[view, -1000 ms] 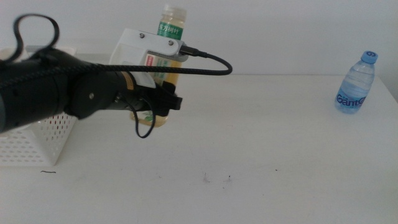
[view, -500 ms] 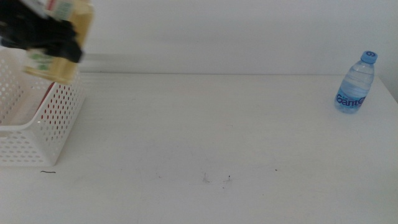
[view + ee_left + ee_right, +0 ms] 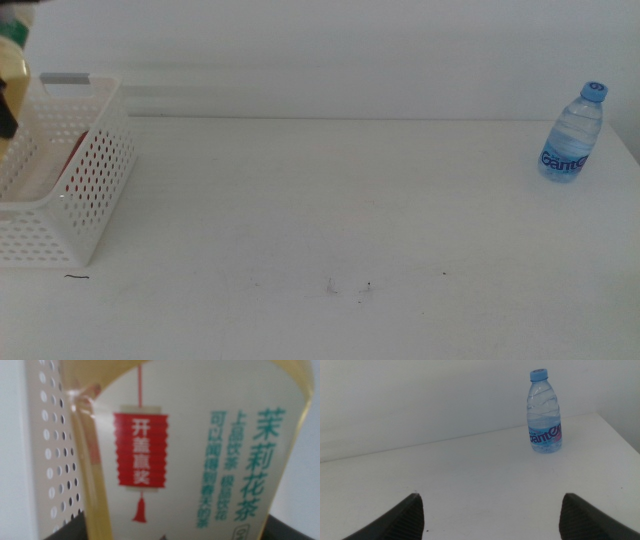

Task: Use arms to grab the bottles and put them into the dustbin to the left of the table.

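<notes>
Your left tool (image 3: pixel 165 532) is pinching the yellow tea bottle (image 3: pixel 190 445); its dark jaws show only as corners beneath the label, and the bottle fills the left wrist view. The white dustbin (image 3: pixel 85 190) is the reference: the tea bottle sits at its far outer edge, above the rim, with the perforated wall just beside it. Something red shows through the dustbin's perforations. Your right tool (image 3: pixel 490 515) is spread wide over the bare surface (image 3: pixel 330 200), facing the upright water bottle (image 3: pixel 574 133), which stands well apart from the dustbin.
</notes>
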Robot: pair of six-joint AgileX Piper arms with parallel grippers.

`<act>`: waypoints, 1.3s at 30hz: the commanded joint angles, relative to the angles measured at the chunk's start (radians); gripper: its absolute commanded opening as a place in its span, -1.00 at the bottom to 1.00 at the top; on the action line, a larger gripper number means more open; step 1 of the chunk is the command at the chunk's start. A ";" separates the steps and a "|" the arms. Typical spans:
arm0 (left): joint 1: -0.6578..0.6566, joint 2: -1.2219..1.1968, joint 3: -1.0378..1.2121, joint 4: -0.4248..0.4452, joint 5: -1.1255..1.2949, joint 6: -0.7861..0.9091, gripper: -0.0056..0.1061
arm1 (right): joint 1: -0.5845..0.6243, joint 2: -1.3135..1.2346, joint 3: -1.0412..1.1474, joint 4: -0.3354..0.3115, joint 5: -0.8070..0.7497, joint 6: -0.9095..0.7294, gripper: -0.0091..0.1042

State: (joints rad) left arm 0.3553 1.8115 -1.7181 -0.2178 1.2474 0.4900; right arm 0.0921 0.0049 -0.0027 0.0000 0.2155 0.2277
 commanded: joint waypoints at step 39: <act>-0.171 -0.345 0.308 -0.412 -0.404 0.241 0.78 | -0.005 -0.005 0.003 -0.015 -0.011 -0.001 0.68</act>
State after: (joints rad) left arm 0.2189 1.5415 -1.4651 -0.5404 0.9248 0.6655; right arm 0.0921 0.0049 -0.0027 0.0000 0.2155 0.2277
